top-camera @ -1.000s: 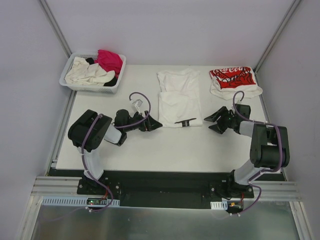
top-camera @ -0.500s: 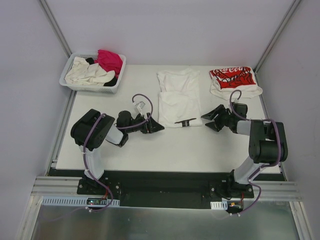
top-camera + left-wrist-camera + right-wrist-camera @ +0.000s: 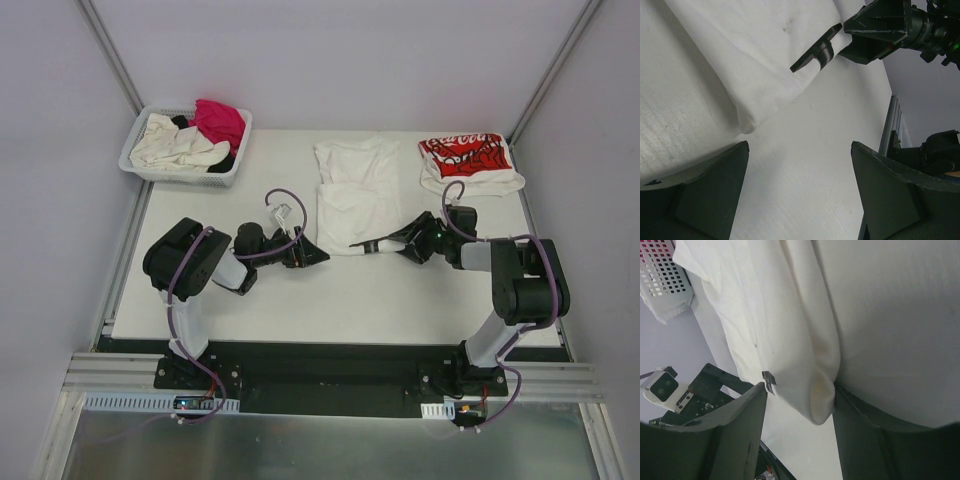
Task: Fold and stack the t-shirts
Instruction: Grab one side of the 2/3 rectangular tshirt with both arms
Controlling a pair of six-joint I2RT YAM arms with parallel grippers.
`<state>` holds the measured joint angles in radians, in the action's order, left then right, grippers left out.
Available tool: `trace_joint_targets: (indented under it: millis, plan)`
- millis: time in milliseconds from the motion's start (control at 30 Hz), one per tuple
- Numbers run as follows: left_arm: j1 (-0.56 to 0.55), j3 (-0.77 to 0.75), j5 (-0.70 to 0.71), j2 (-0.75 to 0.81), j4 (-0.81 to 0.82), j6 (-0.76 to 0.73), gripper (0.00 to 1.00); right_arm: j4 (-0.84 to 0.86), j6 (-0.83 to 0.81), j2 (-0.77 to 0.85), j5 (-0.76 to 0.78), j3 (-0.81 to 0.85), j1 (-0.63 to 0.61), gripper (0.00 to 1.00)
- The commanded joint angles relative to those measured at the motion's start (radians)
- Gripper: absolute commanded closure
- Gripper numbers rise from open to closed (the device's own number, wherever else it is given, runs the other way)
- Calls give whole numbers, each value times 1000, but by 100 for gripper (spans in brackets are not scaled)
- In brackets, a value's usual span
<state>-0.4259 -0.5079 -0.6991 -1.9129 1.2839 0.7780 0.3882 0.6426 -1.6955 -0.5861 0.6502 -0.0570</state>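
"Both arms had shifted within the second?"

"Yes. The right gripper swung in from the right side of the desk to the near right corner of the plain white t-shirt. Its jaws stood apart astride the folded hem, gripping nothing yet. The left gripper crept toward the near left corner, wide open and empty."

"And the shirt?"

"It lay mid-desk toward the far edge, unmoved. A two-handed fold looked ready to begin once both pinches landed."
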Motion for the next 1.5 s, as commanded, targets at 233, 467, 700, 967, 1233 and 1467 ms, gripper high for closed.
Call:
trace_joint_targets:
  millis: [233, 467, 700, 967, 1233, 1467]
  plan:
    - [-7, 16, -19, 57, 8, -14, 18, -12, 11, 10, 134, -38, -12, 62]
    - [-7, 32, -17, 80, -9, -26, 18, -12, 8, 46, 164, -70, -10, 99]
    - [-7, 42, -7, 101, -26, -31, 18, -29, -3, 163, 229, -145, -10, 99]
    - [-66, 48, 113, 109, -96, -42, 18, -80, -12, 223, 235, -161, -10, 99]
    - [-208, 17, 394, 181, -354, -46, 16, -54, 17, 237, 239, -185, -43, 99]
    - [-246, 22, 529, 218, -443, 4, 17, -42, 35, 269, 243, -205, -60, 99]
